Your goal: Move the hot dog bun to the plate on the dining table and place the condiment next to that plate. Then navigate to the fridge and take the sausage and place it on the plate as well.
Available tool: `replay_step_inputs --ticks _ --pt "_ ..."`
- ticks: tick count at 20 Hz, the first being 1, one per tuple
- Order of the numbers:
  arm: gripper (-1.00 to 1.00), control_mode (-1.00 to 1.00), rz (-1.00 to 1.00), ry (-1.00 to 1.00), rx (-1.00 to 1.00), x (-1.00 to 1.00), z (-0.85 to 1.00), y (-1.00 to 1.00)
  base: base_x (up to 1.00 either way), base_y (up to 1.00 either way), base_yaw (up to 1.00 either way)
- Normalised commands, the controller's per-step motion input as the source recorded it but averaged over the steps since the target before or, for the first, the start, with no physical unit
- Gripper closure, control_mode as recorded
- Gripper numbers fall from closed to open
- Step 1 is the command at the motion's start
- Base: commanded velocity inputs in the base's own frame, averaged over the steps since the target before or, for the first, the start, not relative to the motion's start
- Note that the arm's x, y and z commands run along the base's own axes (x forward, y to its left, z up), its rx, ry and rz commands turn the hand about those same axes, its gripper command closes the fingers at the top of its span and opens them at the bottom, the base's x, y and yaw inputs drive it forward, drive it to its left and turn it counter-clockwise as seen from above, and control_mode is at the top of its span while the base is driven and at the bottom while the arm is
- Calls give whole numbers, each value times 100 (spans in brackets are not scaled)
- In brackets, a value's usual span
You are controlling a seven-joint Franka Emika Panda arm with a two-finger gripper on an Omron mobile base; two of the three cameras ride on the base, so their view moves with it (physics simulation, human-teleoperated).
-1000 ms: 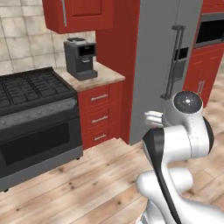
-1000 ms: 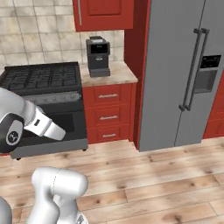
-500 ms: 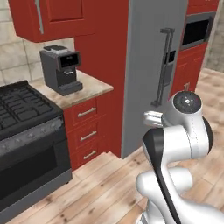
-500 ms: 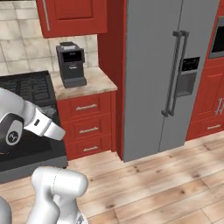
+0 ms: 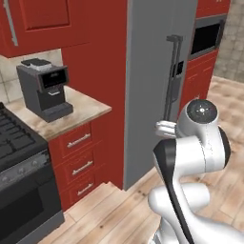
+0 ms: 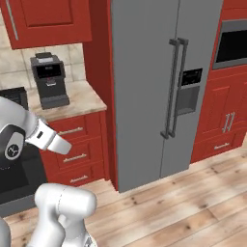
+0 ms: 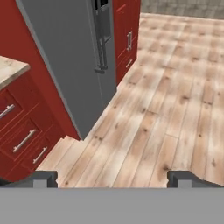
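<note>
1. Red cabinets and pale wood flooring frame the kitchen; the fridge [image 6: 159,87] stands tall and grey at the centre of the right base view, with both doors closed.
2. Left of the fridge, a marble surface [image 6: 72,103] over red drawers carries a black coffee machine [image 6: 49,79]. A black range [image 5: 19,186] sits further left, and a built-in oven [image 6: 232,44] is set in the cabinets to the fridge's right.
3. The end effector [image 7: 112,178] is released, its two tips spread wide apart with nothing between them. It points down at the floor near the fridge's foot.
4. By my reading, the step in hand is the drive to the fridge. The bun, plate and condiment are not to be seen here, so I judge that part finished, though I cannot confirm it.
5. The sausage is presumably behind the closed doors, so I cannot place it.
6. The next move calls for bringing the base square to the doors, then raising the arm to one of the long vertical handles [image 6: 171,87]. The door must be pulled open before any reach onto the shelves.
</note>
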Motion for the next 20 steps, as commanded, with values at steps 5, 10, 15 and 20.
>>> replay_step_inputs --ticks 5,10,15,20 --pt "-100 100 0 0 0 0 0 0 46 -73 24" --pt "-100 100 0 0 0 0 0 0 37 -76 32" --pt "-100 100 0 0 0 0 0 0 39 -75 36" --pt "-100 100 0 0 0 0 0 0 22 -72 37"
